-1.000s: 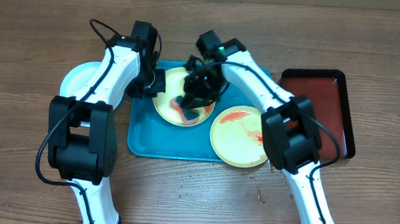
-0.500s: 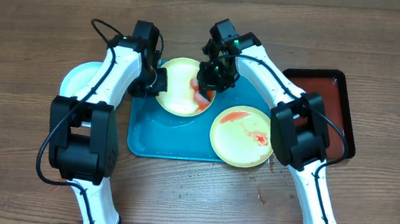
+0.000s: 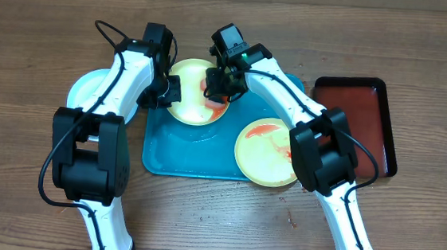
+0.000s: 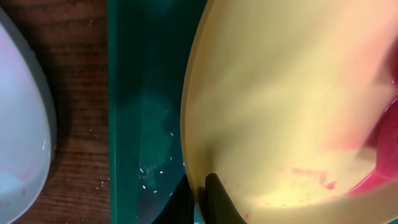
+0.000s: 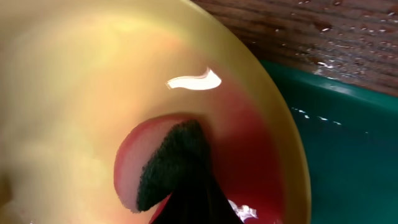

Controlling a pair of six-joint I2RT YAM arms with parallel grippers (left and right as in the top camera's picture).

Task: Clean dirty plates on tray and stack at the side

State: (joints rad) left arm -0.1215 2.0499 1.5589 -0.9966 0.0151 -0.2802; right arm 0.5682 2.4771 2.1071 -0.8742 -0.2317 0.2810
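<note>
A yellow-green rimmed plate (image 3: 188, 92) is held tilted over the back left of the teal tray (image 3: 197, 156). My left gripper (image 3: 170, 98) is shut on its left rim, as the left wrist view shows (image 4: 203, 198). My right gripper (image 3: 217, 90) is shut on a pink sponge with a dark scrub face (image 5: 160, 163) and presses it on red sauce inside that plate (image 5: 74, 74). A second yellow-green plate (image 3: 263, 152) smeared with red sauce lies on the tray's front right corner. A pale blue-white plate (image 3: 89, 90) lies on the table left of the tray.
A dark red, black-rimmed tray (image 3: 361, 120) lies at the right. The wooden table (image 3: 407, 235) shows a few red spots near the front right of the teal tray. The teal tray floor (image 4: 140, 124) is wet with small specks.
The held plate has shifted back and left and tilted. My right gripper has slid back with the sponge across the plate's right side.
</note>
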